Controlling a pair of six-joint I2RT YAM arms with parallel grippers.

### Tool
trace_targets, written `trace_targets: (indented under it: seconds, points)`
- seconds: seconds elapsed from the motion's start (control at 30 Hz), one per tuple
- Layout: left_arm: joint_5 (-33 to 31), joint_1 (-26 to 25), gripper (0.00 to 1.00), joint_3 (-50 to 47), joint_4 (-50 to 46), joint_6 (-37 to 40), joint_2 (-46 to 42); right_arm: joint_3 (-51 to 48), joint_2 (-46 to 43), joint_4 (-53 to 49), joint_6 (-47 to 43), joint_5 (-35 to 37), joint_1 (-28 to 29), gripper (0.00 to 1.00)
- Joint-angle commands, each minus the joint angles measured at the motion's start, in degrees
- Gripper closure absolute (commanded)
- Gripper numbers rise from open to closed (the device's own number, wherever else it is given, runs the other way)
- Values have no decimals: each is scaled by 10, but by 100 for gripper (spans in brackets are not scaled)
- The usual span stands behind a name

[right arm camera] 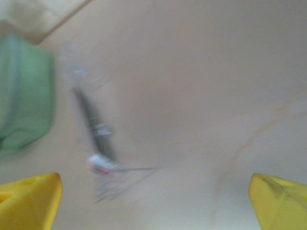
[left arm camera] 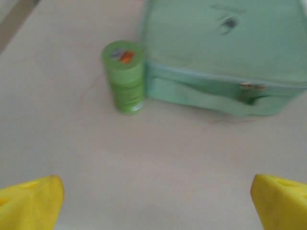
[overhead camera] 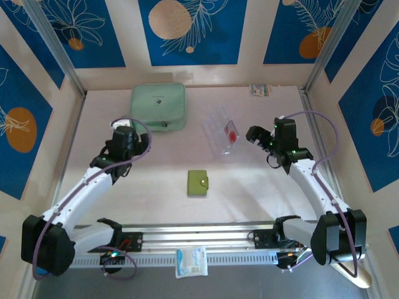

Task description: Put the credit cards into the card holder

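Right end effector [overhead camera: 252, 134] open, empty, just beside clear plastic case, likely staging a pick; left end effector [overhead camera: 123, 132] open near mint case [overhead camera: 158, 106]; card holder [overhead camera: 198, 182] closed mid-tabletop [overhead camera: 156, 187].

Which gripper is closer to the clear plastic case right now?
Right. The right gripper sits just beside the clear plastic case, on its right in the top view; the left gripper is well off to its left, by the mint case.
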Motion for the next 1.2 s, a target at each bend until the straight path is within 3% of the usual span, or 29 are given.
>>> trace_targets:
  seconds: [0.0, 0.2, 0.53, 0.67, 0.73, 0.8, 0.97, 1.0, 1.07, 1.17]
  points:
    - [-32, 41, 0, -50, 102, 60, 6, -11, 23, 40, -70, 97, -10, 1]
    - [-55, 76, 0, -135, 306, 171, 35, -77, 50, 190, -131, 135, -20, 1]
    - [-28, 119, 0, -182, 454, 189, 125, -145, 105, 384, -208, 130, -25, 1]
    - [13, 119, 0, -204, 589, 210, 191, -181, 143, 490, -247, 93, -26, 1]
    - [19, 121, 0, -207, 628, 215, 228, -174, 147, 485, -263, 63, -29, 1]
    - [56, 121, 0, -191, 589, 220, 230, -194, 160, 550, -284, 45, -30, 1]
    - [158, 132, 0, -222, 658, 242, 254, -260, 226, 734, -284, 17, -40, 1]
    - [173, 131, 0, -241, 734, 255, 275, -260, 219, 722, -284, 8, -41, 1]
    - [181, 132, 0, -225, 676, 253, 258, -245, 216, 684, -285, -23, -52, 1]
    - [199, 147, 0, -216, 664, 239, 264, -213, 220, 627, -275, -48, -67, 1]
